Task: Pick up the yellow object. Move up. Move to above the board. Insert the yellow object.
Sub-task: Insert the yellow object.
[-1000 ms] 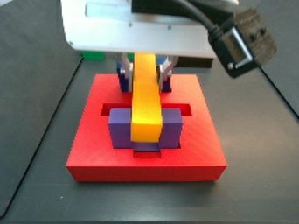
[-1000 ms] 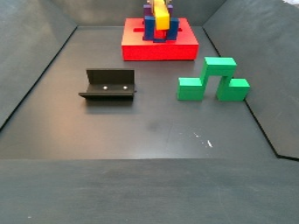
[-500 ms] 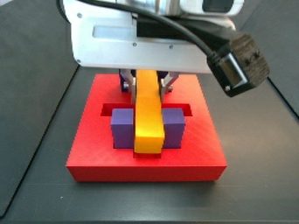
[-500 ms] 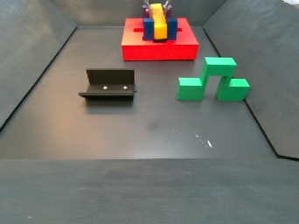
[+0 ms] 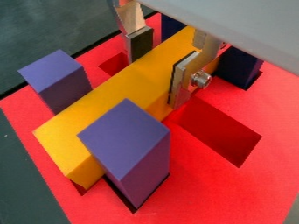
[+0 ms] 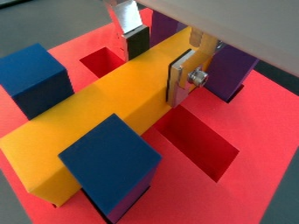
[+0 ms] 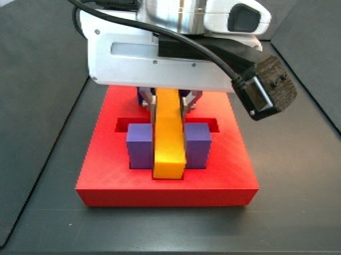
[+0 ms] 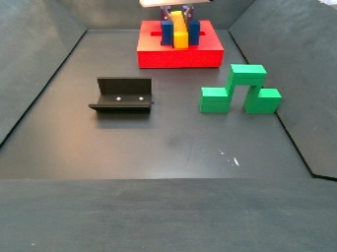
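The yellow object (image 7: 168,139) lies lengthwise across the board (image 7: 107,184), low between two purple posts (image 7: 139,144). My gripper (image 7: 167,98) stands over its far half, shut on it. In both wrist views the fingers sit on either side of the bar (image 5: 117,114) (image 6: 93,122), pads against its long sides; the gripper (image 5: 163,66) (image 6: 160,66) is over the bar's far part. Posts flank the bar (image 5: 122,144) (image 6: 107,162). Open recessed slots show in the red surface (image 5: 216,131). In a side view the board (image 8: 158,57) is at the far end with the gripper (image 8: 178,12) above it.
A dark L-shaped fixture (image 8: 121,96) stands on the dark floor left of centre. A green stepped block (image 8: 237,91) sits to the right. Sloped dark walls enclose the floor.
My gripper has come down with the yellow object. The bar was raised and tilted above the posts; now it sits lower and level between them.
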